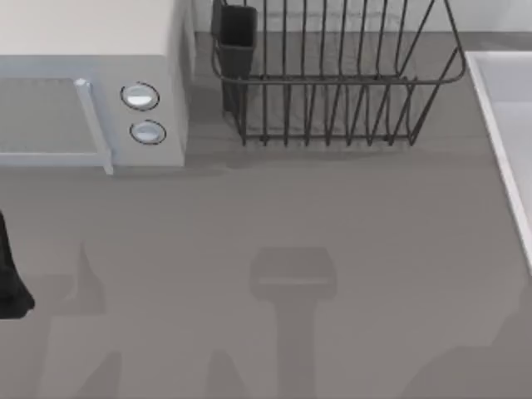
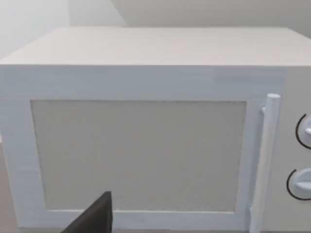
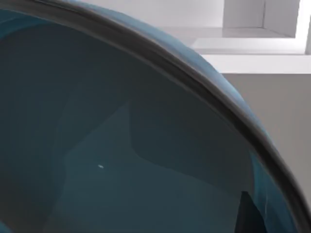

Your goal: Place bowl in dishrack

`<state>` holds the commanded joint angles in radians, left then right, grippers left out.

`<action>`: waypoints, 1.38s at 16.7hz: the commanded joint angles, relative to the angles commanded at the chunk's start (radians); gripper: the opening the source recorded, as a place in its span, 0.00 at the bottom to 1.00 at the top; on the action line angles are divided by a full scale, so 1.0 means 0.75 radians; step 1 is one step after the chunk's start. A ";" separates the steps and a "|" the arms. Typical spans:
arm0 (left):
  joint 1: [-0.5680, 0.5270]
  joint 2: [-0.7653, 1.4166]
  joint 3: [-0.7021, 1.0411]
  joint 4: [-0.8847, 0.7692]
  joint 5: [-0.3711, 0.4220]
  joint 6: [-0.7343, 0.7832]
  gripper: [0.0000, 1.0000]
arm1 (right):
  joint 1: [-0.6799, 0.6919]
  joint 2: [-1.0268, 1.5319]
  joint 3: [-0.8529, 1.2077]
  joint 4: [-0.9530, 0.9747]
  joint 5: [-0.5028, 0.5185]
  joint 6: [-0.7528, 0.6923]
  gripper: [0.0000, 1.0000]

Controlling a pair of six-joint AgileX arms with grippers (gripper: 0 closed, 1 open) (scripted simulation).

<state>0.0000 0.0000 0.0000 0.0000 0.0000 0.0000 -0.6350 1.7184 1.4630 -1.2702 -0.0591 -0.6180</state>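
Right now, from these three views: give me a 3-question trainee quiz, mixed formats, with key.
1. True or false: the dishrack already holds a bowl.
2. What stands at the top view's left of the dishrack? A) microwave B) kettle C) toaster
3. Fill in: the right wrist view looks closely into a teal ____.

Key: 1 false, nothing lies between its bars; 2 A; 3 bowl.
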 joint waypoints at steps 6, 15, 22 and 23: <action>0.000 0.000 0.000 0.000 0.000 0.000 1.00 | 0.007 -0.076 0.301 -0.326 0.000 0.003 0.00; 0.000 0.000 0.000 0.000 0.000 0.000 1.00 | 0.147 -0.075 0.298 -0.192 0.115 0.061 0.00; 0.000 0.000 0.000 0.000 0.000 0.000 1.00 | 0.889 -0.106 0.219 0.453 0.602 0.316 0.00; 0.000 0.000 0.000 0.000 0.000 0.000 1.00 | 1.028 -0.118 0.198 0.567 0.686 0.365 0.00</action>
<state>0.0000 0.0000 0.0000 0.0000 0.0000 0.0000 0.1362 1.6299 1.6118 -0.8447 0.4554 -0.3445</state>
